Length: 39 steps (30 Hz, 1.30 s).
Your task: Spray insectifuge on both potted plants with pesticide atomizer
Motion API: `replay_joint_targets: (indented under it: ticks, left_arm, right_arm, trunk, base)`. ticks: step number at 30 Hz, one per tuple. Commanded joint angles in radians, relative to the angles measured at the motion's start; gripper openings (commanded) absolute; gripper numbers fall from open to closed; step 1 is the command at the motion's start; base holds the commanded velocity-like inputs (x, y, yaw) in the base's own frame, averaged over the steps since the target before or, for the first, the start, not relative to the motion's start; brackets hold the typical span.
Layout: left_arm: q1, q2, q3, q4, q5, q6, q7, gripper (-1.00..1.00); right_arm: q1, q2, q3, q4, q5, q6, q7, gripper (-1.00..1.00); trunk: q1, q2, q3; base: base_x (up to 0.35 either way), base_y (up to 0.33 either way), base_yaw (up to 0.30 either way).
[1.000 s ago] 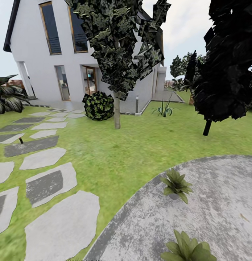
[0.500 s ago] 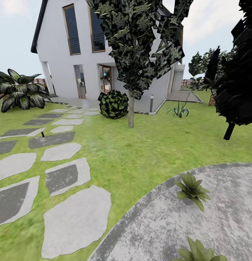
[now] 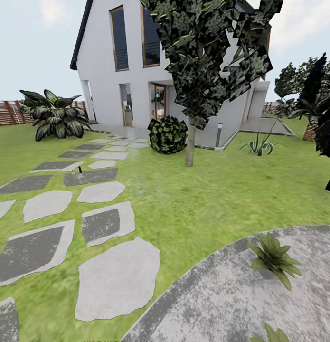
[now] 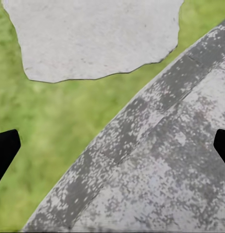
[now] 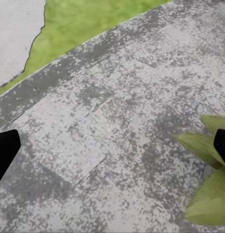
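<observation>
Standing on the round grey speckled paved patio [image 3: 221,304], near its curved edge, a small low potted plant [image 3: 274,259] spreads broad green leaves over a little grey pot that the foliage largely conceals. A second potted plant [image 3: 278,334] sits nearer the camera on the same paving, cut off by the frame's lower edge so that only leaf tips show; in the right wrist view its pale green leaves [image 5: 209,174] are likewise cropped and its pot is hidden. Green lawn [image 3: 207,199] surrounds the patio, crossed by flat grey stepping stones [image 3: 118,278] leading towards a white gabled house [image 3: 136,71]. A dark-leaved tree [image 3: 207,52] screens part of the façade. A brown slatted wooden fence [image 3: 8,113] runs behind a large broad-leaved shrub [image 3: 54,119]. The left gripper [image 4: 112,145] hangs over the patio rim beside a stone, its dark fingertips [image 4: 5,148] set wide apart, holding nothing. The right gripper [image 5: 112,145] is equally wide and empty above the paving.
</observation>
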Motion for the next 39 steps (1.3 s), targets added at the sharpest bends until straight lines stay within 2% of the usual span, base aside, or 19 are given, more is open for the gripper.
replay_joint_targets:
  ticks: [1,6,10,14,23,33,39]
  left_arm:
    - [0.001,0.001,0.001,0.001,0.001,-0.004,0.000,1.00]
    - [0.008,0.006,0.015,0.001,0.002,-0.005,0.001,1.00]
    - [0.010,0.005,0.092,0.011,0.001,-0.055,0.000,1.00]
    - [0.011,0.004,0.117,0.014,0.002,-0.080,0.000,1.00]
    - [0.011,0.003,0.123,0.016,0.000,-0.086,-0.001,1.00]
    - [0.011,0.001,0.121,0.034,-0.007,-0.086,-0.003,1.00]
    - [0.011,0.003,0.123,0.035,-0.005,-0.086,-0.003,1.00]
  right_arm:
    - [0.000,0.000,0.000,0.000,0.001,-0.003,-0.001,1.00]
    - [0.000,-0.002,0.001,0.001,0.003,-0.003,-0.001,1.00]
    - [0.000,-0.002,0.006,0.003,0.004,-0.003,-0.001,1.00]
    - [0.000,-0.001,0.007,0.003,0.005,-0.003,-0.001,1.00]
    - [0.000,-0.003,0.006,0.002,0.005,-0.003,0.001,1.00]
    - [0.000,-0.003,0.007,-0.001,0.004,-0.002,0.004,1.00]
    - [0.000,-0.003,0.007,-0.001,0.003,-0.002,0.004,1.00]
  trunk:
    - [0.000,-0.001,-0.002]
    - [0.000,-0.001,-0.006]
    - [0.000,-0.001,-0.008]
    - [0.000,-0.001,-0.010]
    - [0.000,-0.001,-0.009]
    - [0.000,-0.001,-0.009]
    - [0.000,-0.001,-0.008]
  base:
    - [0.000,0.000,0.268]
    - [0.000,0.003,0.268]
    - [-0.040,0.145,0.268]
    - [-0.078,0.265,0.273]
    - [-0.029,0.295,0.254]
    - [0.005,0.302,0.027]
    - [0.185,0.247,0.069]
